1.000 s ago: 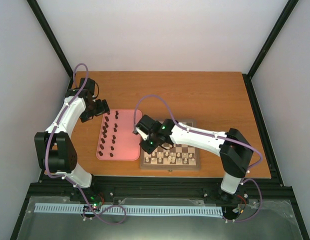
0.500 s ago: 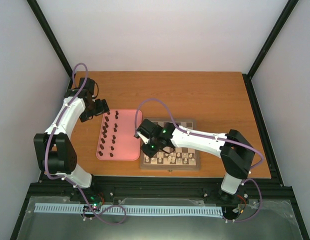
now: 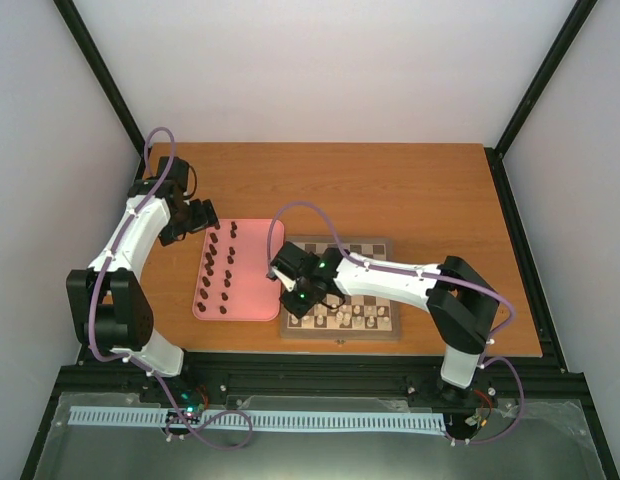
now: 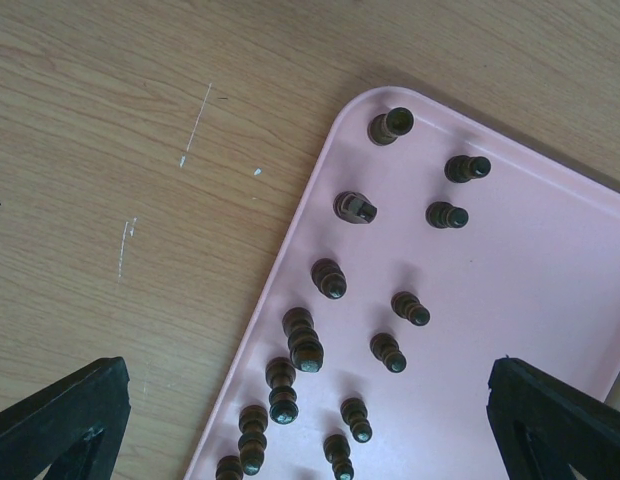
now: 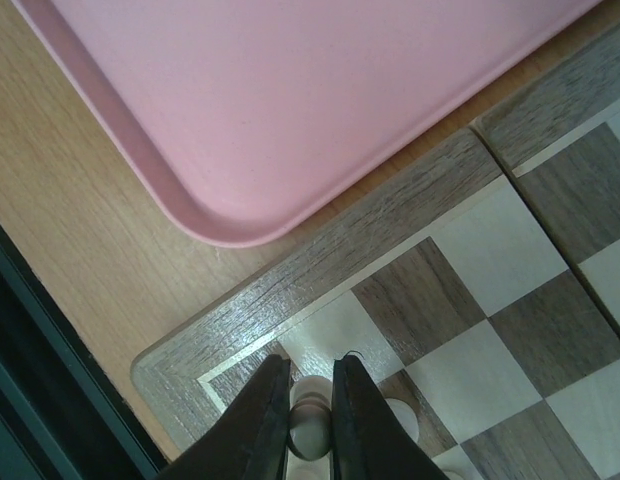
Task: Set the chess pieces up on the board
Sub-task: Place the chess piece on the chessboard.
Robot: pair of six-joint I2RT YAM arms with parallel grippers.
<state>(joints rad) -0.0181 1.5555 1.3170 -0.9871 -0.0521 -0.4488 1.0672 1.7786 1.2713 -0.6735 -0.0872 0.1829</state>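
Observation:
My right gripper (image 5: 310, 395) is shut on a cream chess piece (image 5: 311, 442), held upright over the near-left corner squares of the board (image 5: 320, 262). From above, the right gripper (image 3: 298, 298) sits at the board's (image 3: 340, 334) left edge, where cream pieces (image 3: 342, 318) fill the near rows. My left gripper (image 4: 308, 372) is open above the pink tray's (image 4: 520, 290) far-left corner, nothing between its fingers. Several dark brown pieces (image 4: 306, 350) stand on the tray below it.
The pink tray (image 3: 252, 275) lies directly left of the board, its corner (image 5: 230, 215) close to the board's rim. The black frame edge (image 5: 50, 380) runs just beyond the board's near-left corner. Bare wooden table (image 3: 410, 190) stretches behind.
My right gripper has shifted slightly toward the board's near-left corner with the cream piece in it. The left arm has not moved.

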